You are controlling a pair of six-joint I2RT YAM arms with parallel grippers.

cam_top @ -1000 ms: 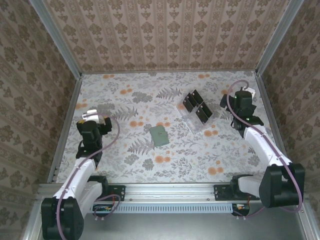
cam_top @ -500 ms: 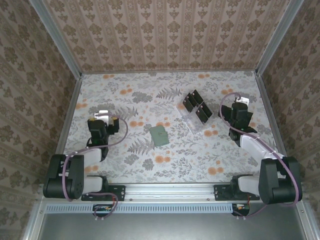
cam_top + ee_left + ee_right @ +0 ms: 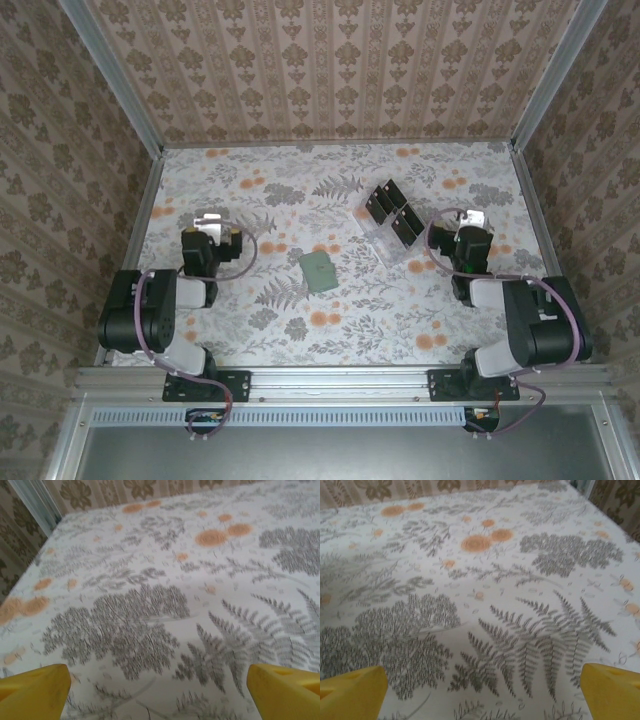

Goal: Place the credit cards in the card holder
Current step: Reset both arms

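Two wide-spread pairs, nothing held: left fingers (image 3: 35, 690), right fingers (image 3: 350, 692). Credit cards (image 3: 380, 203) stood in clear tray (image 3: 390, 246), right of centre on counter (image 3: 300, 340); card holder (image 3: 320, 271) laid flat near tray's left, untouched.

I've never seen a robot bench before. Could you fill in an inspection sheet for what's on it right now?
Surface: flat table covered in floral fern-print cloth, no spills seen.
Job's things: small sage-green soft wallet lies flat mid-table; thin black cards sit in a clear plastic slotted tray beyond it to the right, apart from it.
Clutter: nothing seen.
Grippers: left gripper and right gripper both open, jaws wide, holding nothing, over bare cloth.
Cables: purple cables run along both arms, off the job's things.
Surroundings: brown patterned wallpaper walls, aluminium frame posts.
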